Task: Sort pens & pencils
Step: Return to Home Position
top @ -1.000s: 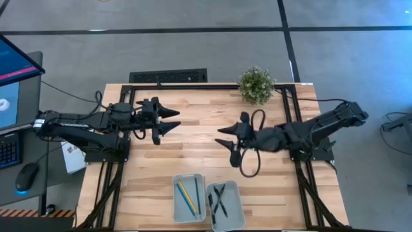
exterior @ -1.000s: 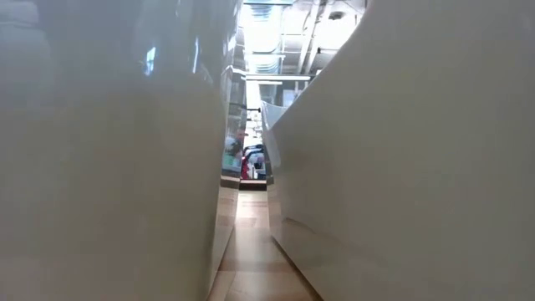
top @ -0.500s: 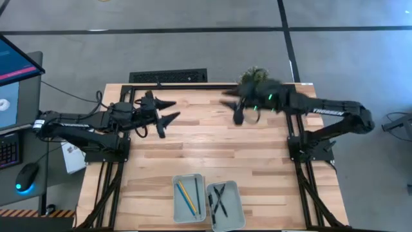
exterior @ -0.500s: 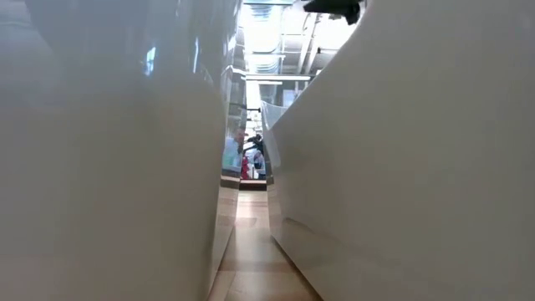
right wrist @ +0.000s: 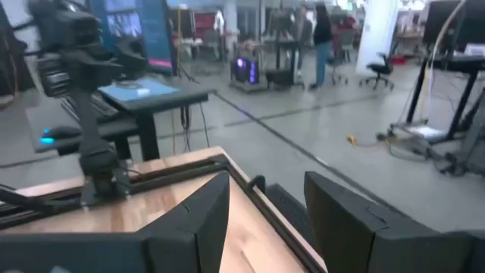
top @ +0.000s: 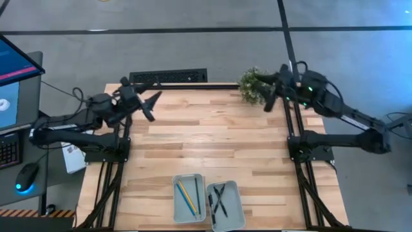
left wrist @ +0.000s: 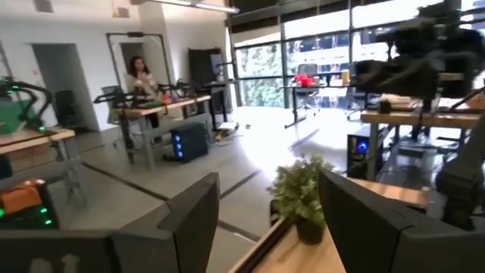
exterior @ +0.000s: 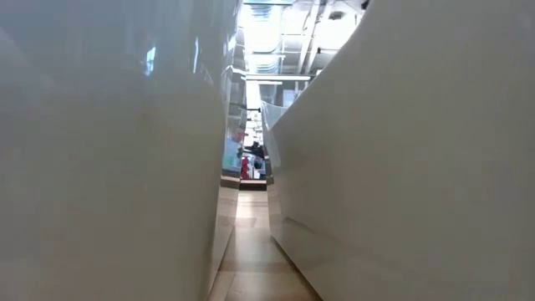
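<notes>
The table (top: 212, 138) is presenting a top of light wood planks, matt and smooth. Its frame (top: 199, 86) is showing black matt metal. The two gray bins (top: 189, 176) are looking like smooth plastic; in the low view their walls (exterior: 100, 167) are reflecting light with a soft gloss. The fingers (left wrist: 189, 227) of the left gripper (left wrist: 269, 182) are showing dark matt plastic.

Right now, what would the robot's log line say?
left pincer: open, empty, back left | right pincer: open, empty, by plant | pencils: left bin | pens: right bin
</notes>
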Controlling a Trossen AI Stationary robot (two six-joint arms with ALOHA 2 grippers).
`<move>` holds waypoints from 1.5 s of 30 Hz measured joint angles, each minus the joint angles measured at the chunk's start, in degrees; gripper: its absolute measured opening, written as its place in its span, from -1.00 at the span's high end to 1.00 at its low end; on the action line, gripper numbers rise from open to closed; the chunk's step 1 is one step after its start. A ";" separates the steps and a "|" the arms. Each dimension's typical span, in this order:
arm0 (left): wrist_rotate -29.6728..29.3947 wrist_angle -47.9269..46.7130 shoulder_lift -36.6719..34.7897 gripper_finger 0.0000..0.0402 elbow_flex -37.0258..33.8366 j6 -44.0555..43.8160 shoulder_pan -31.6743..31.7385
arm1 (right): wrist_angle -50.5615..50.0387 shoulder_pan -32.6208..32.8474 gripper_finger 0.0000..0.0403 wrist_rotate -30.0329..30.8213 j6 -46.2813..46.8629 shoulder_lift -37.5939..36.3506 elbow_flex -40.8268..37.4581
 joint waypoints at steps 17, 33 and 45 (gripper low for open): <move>0.46 12.91 -14.39 -0.07 -23.08 1.54 0.16 | 19.21 7.39 0.05 3.37 0.55 -20.83 -29.26; 1.75 14.47 -31.55 -0.07 -41.05 -7.73 0.15 | 26.20 10.70 0.04 3.27 2.17 -38.26 -47.99; 2.70 3.26 -33.83 -0.07 -42.45 -15.30 -0.10 | 26.29 13.84 0.04 3.28 3.88 -47.20 -55.13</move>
